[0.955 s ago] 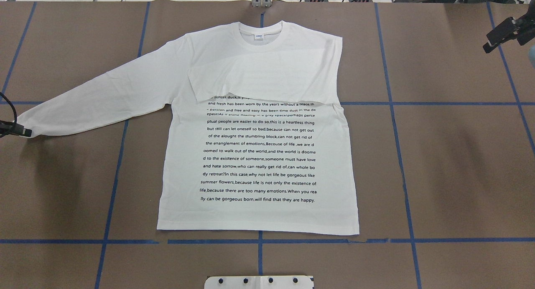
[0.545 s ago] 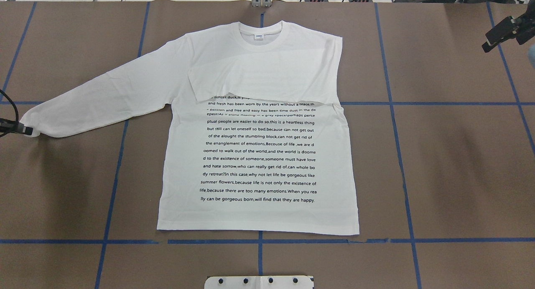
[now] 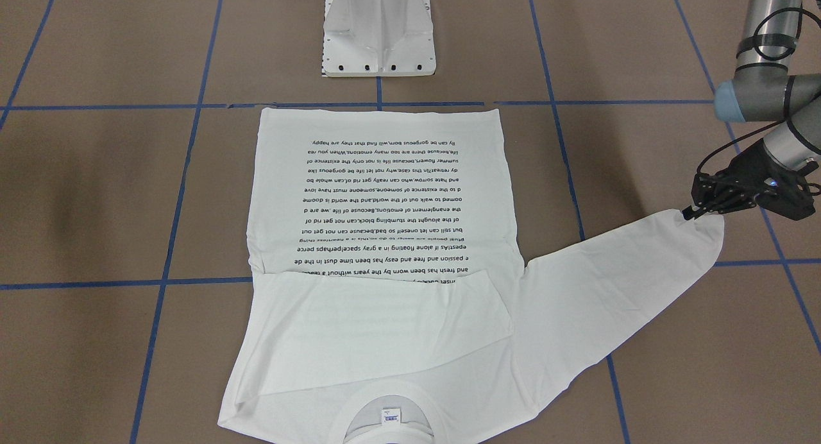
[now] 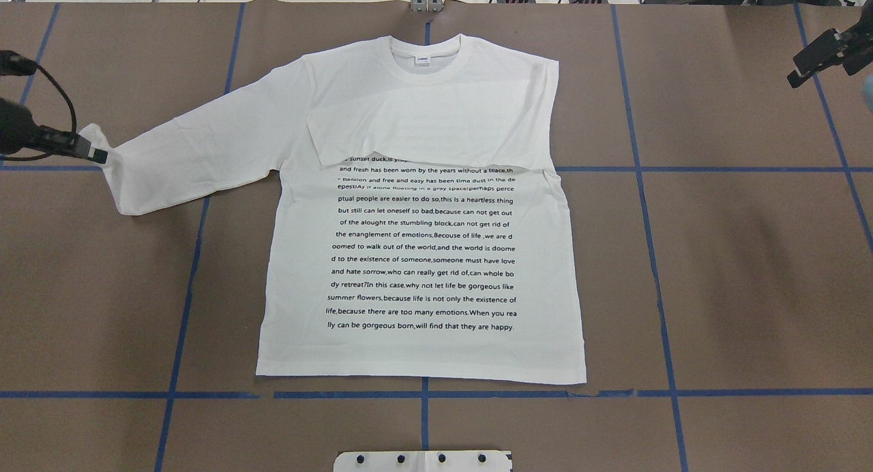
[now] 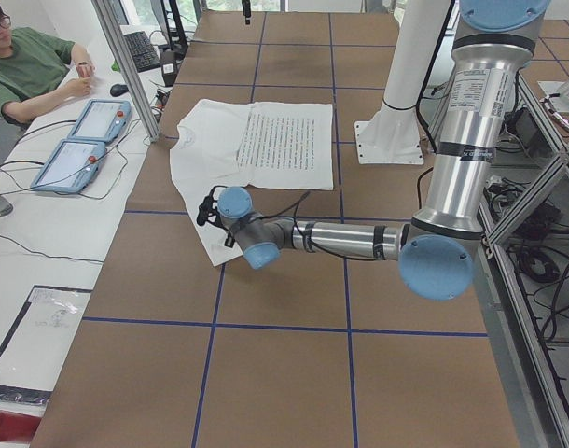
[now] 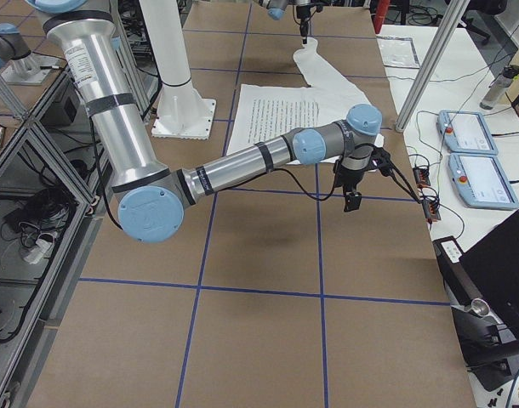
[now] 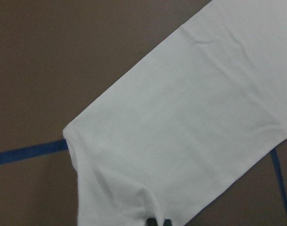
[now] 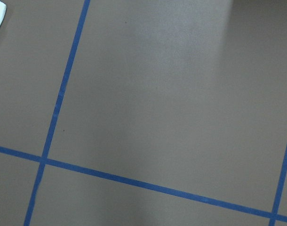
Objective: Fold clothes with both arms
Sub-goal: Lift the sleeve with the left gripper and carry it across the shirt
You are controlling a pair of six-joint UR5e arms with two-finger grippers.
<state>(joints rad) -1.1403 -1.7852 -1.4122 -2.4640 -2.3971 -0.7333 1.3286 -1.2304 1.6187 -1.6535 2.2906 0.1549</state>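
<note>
Large white long-sleeved T-shirt with black text lines [image 4: 423, 254] lies flat in the middle of the brown tabletop [image 4: 750, 267]. Hem is toward the robot-side edge, collar toward the far edge. The folded sleeve [image 4: 423, 127] on the robot's right lies across the chest. The outstretched sleeve [image 4: 204, 141] runs out toward the tabletop's left edge.

Left claw [image 4: 101, 158] is clamped on the cuff end of the outstretched sleeve; the wrist view shows its tips together on the cloth. The cuff looks slightly lifted and curled.

Key relation: the shirt body lies to the robot's right of the left claw, and the sleeve's long axis runs from claw to shoulder. The fold probably means carrying the cuff inward along that line, over the chest.

Right claw [image 4: 794, 76] hovers near the tabletop's right edge toward the far corner, well apart from the shirt. Apart or together, its tips cannot be told. Left arm is clearly nearer.
</note>
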